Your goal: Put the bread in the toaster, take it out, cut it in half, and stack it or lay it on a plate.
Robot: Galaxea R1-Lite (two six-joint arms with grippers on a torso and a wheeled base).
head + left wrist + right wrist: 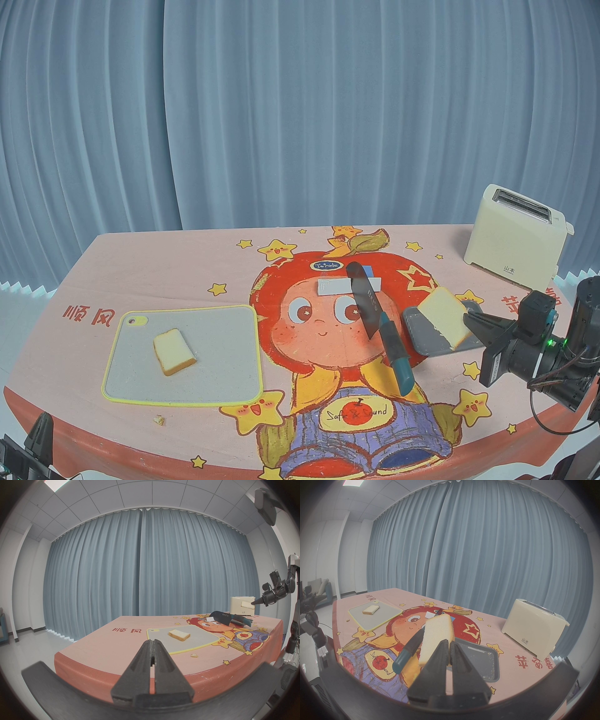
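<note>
Currently, a bread slice (444, 314) is pinched by one edge in the closed jaws of the right gripper (467, 319), over the grey tray (420, 335). Soft, light and crumbly, it is best squeezed gently near the crust. On the left gripper (152, 643), the jaws are shut and empty.

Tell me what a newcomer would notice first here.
A bread slice tilted over the dark tray at the table's right, pinched in the jaws of the right gripper. Next, the teal-handled knife lying mid-table, and a smaller bread piece on the green-rimmed cutting board at left.
</note>
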